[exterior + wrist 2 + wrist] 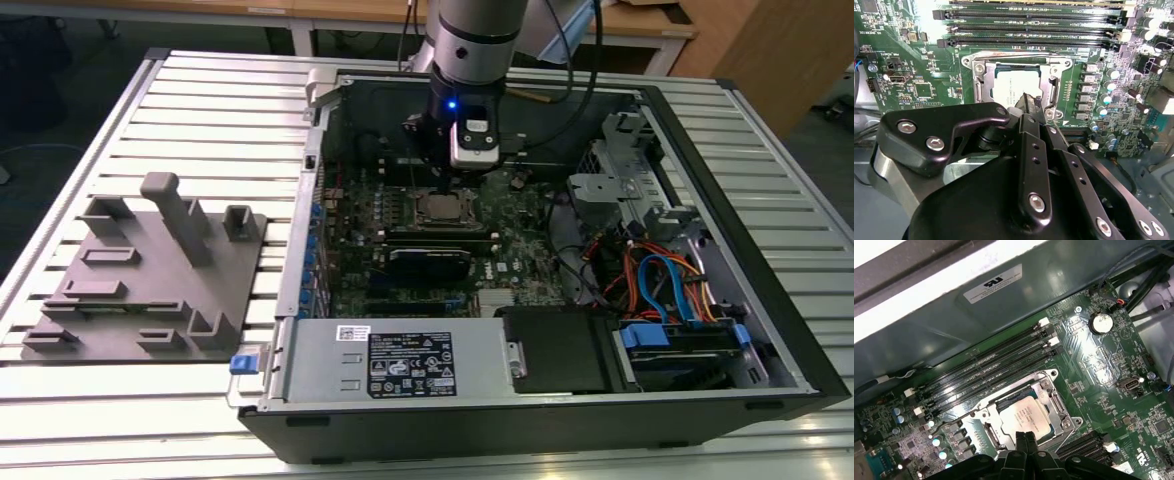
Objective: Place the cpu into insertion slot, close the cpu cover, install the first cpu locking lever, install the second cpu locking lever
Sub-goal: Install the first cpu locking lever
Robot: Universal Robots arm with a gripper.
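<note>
- The gripper point(1026, 439) hangs low inside the computer case point(534, 420). Its two fingers are drawn tight together with nothing between them, and the tips sit right at one edge of the chip.
- The chip point(1026, 414) lies flat in the socket point(1006, 401) on the green board point(1094, 365), just beside the long memory slots point(989, 370). It is in the far part of the case, towards the exterior view's left.
- The metal cover point(983, 82) looks to be folded down around the chip, so we judge the work to be at the cover-and-lever stage. We cannot tell whether either locking lever is hooked.
- To do this step well, we would bear only on the metal frame, never on the chip's top.
- We would push gently and squarely, so the frame settles level and does not skew.
</note>
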